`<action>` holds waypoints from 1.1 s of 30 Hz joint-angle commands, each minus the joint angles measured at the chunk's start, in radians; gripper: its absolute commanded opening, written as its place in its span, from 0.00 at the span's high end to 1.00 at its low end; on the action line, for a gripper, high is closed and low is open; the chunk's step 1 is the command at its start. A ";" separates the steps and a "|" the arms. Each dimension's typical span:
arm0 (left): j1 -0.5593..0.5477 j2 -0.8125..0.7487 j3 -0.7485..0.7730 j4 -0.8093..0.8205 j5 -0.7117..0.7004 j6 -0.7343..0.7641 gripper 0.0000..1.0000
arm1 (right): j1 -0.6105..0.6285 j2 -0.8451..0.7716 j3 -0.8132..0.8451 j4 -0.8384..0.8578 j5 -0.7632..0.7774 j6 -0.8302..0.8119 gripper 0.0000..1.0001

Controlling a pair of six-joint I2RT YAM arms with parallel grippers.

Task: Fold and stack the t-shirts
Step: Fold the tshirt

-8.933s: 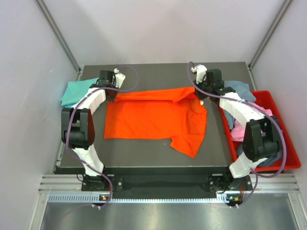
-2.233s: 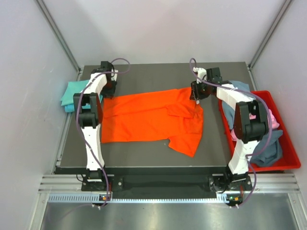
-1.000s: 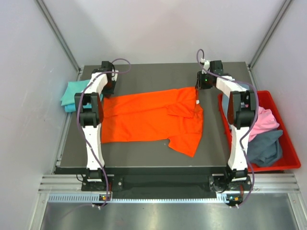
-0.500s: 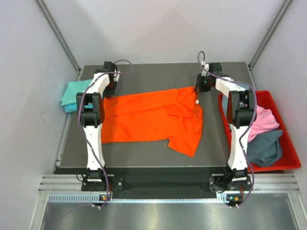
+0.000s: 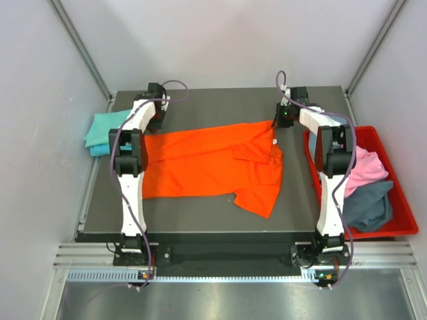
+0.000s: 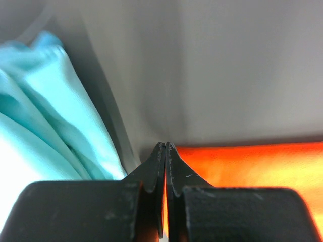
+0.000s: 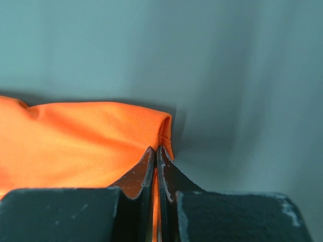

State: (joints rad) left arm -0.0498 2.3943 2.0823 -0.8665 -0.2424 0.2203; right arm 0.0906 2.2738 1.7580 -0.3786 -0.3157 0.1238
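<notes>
On the table (image 5: pixel 220 100), your orange t-shirt (image 5: pixel 200 167) lies spread flat with its long axis running from 9 o'clock to 3 o'clock in the overhead view, one sleeve trailing off toward 5 o'clock. A teal shirt (image 5: pixel 101 130) sits off the 9 o'clock edge, and the pink and grey-blue ones sit in the red bin (image 5: pixel 403 230) at 3 o'clock. Your left gripper (image 5: pixel 153 123) is at the shirt's 10 o'clock corner and your right gripper (image 5: pixel 277 123) at its 2 o'clock corner, so the whole body of cloth lies toward 6 o'clock from both tools. That is the direction I judge a fold of this far edge must travel. The right jaws are pinched fully together on the hemmed corner (image 7: pixel 162 126). The left jaws are equally tight and, as far as the close wrist view lets you judge, have orange cloth between them. The right arm is nearer the white neck label (image 5: pixel 274 142)
</notes>
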 commanded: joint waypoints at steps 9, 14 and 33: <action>-0.016 0.052 0.125 0.029 -0.063 0.016 1.00 | -0.011 0.004 0.041 0.030 0.047 0.013 1.00; -0.005 -0.053 0.026 0.023 -0.092 0.011 0.54 | -0.009 -0.002 0.028 0.032 0.046 0.007 1.00; 0.022 -0.073 0.007 -0.106 -0.015 -0.032 0.51 | -0.009 -0.003 0.046 0.035 0.079 0.007 1.00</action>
State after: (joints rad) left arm -0.0265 2.3348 2.0663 -0.9489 -0.2764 0.2066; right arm 0.0906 2.2780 1.7638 -0.3801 -0.3012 0.1333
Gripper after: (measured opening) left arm 0.489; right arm 0.008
